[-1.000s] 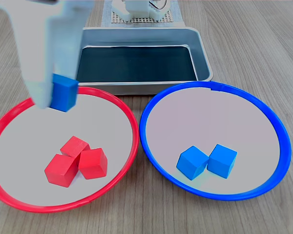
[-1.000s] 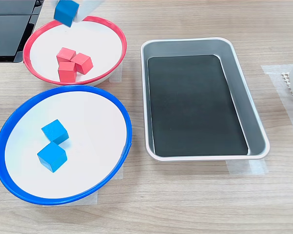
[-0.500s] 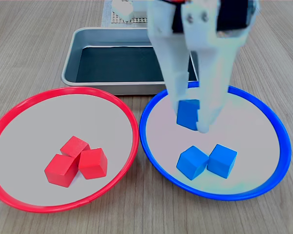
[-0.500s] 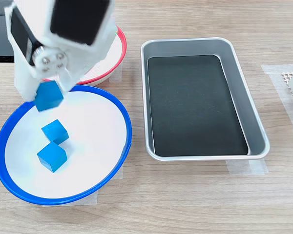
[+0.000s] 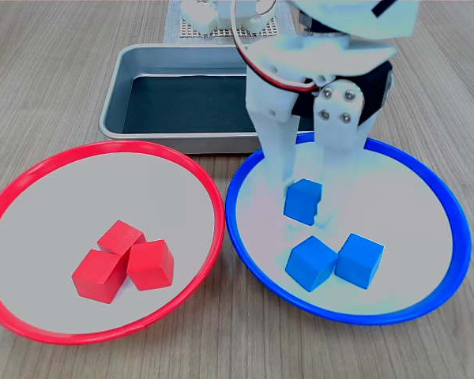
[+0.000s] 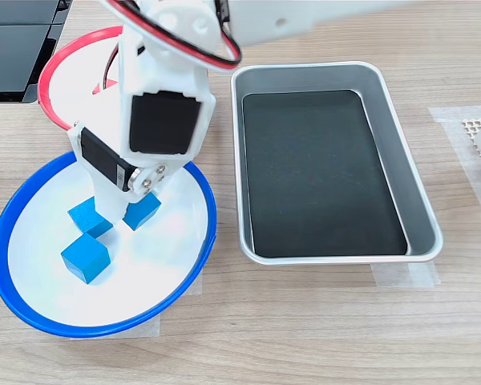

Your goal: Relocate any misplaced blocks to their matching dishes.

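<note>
While the white arm reaches down over the blue-rimmed dish [image 5: 450,213], its gripper [image 5: 308,204] has a blue cube [image 5: 302,200] clamped between its two white fingers [image 5: 275,150]; in the second exterior view that same cube [image 6: 143,212] sits low inside the dish [image 6: 194,265], and it looks to be touching the pale floor, though the fingers hide its underside. Two more blue cubes [image 5: 334,261] lie side by side, touching, just nearer the camera than the held one in the first exterior view. On the first exterior view's left, the red-rimmed dish [image 5: 213,207] holds three red cubes [image 5: 123,260] bunched together, one leaning on another. Both dishes stand close together on the wooden table [image 5: 458,95]. Behind them, farther from the camera in the first exterior view, is a silver metal tray [image 5: 182,57] with a dark bottom; in the second exterior view the tray [image 6: 401,168] lies to the right of the dishes.
</note>
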You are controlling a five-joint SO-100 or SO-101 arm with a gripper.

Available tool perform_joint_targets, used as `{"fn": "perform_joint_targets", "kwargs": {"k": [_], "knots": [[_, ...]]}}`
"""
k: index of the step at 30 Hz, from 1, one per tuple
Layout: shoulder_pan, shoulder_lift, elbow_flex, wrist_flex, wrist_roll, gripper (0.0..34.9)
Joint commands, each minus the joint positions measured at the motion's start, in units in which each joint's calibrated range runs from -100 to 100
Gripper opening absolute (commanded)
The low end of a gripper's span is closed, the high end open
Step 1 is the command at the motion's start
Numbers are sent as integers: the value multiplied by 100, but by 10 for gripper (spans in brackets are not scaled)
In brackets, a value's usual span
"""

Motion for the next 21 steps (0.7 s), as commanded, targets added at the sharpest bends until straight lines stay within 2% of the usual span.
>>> {"fn": "perform_joint_targets", "kwargs": {"k": [1, 11, 15, 17, 21], "knots": [[-135, 117, -294, -59, 34, 4], [-323, 560, -822, -108, 34, 4], [-342, 628, -904, -133, 24, 20], [-351, 671, -968, -92, 20, 43], [-295, 731, -1132, 181, 34, 111]]}}
